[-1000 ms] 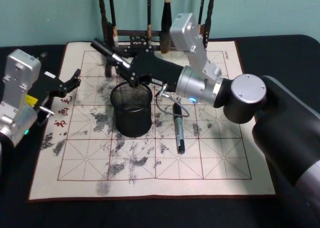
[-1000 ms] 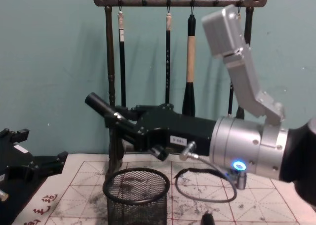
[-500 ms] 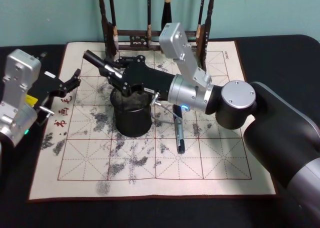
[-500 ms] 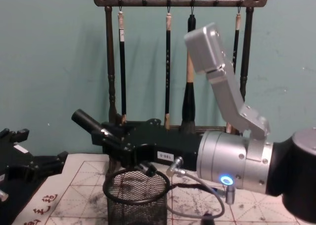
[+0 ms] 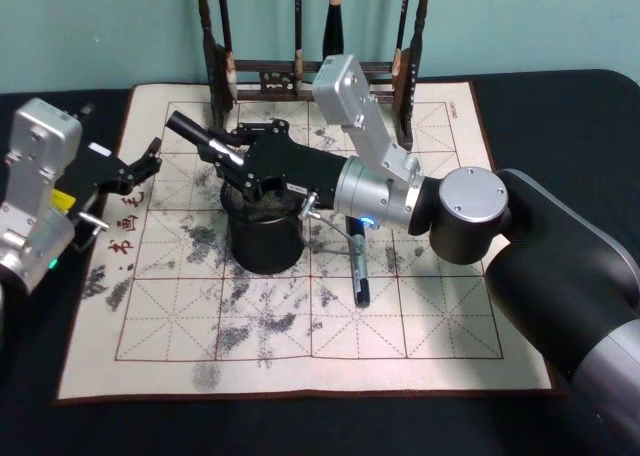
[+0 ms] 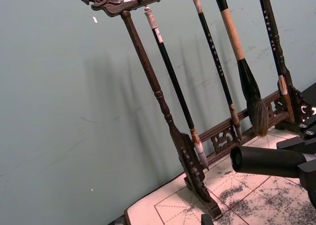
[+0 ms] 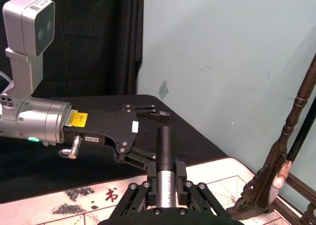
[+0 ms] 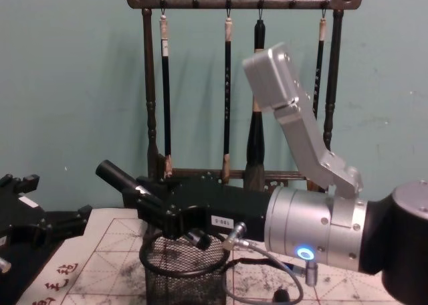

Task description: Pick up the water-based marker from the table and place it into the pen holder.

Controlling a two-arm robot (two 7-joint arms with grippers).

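**Marker held over the pen holder, not yet inside**

The water-based marker [image 5: 200, 139] is in the air, not on the table. The right gripper [image 5: 228, 156] is closed around its middle part, one finger on each side. The marker is tilted: its free dark end points up and toward the robot's left, and its other end shows below the gripper body. In the chest view the gripper is directly above the mouth of the pen holder [image 5: 265, 241], very near to the rim. The holder stands upright on the mat.

Just to the right of the holder a second dark pen [image 5: 358, 268] lies flat on the mat. The left gripper [image 5: 152, 161] waits at the left edge of the mat with its fingers apart and holds nothing.

The mat [image 5: 440, 316] is pale felt with a red grid and many grey ink stains, and it lies on a black table [image 5: 560, 106]. Behind it a dark wooden brush rack [image 8: 227, 3] carries hanging brushes, in front of a teal wall [image 8: 67, 84].

Compared with one second ago, the right gripper has moved toward the robot's left and come lower, closer to the holder's rim. The left gripper and the second pen have not moved.
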